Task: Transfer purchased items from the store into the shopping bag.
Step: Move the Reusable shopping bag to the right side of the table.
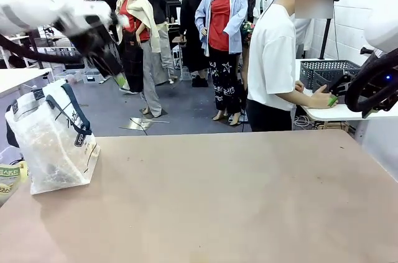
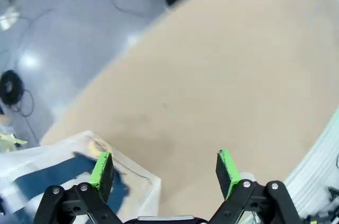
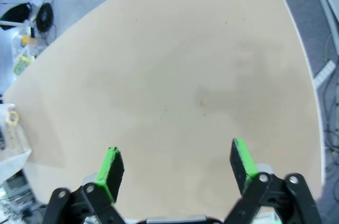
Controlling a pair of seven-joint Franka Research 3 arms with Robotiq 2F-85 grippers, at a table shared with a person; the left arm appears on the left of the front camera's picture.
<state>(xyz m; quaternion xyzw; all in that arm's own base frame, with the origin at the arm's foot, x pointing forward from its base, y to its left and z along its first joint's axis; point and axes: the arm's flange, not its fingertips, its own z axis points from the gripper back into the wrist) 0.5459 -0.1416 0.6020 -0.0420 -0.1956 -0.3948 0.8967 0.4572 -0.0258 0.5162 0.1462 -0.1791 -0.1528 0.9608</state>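
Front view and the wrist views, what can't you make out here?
- Bag contents: front view, translucent plastic blurs them; left wrist view cuts the bag off at the bottom edge.
- What the person's hand reaches for on the side table: front view, too small, partly behind the right arm.
- Lettering on the bag: too small to read.
- Left gripper and right gripper both open.

A: Surface? 
B: Tan table, matte, faint smudges.
A: Load?
B: The shopping bag upright at the robot's left edge, navy handles. Rest of the top bare.
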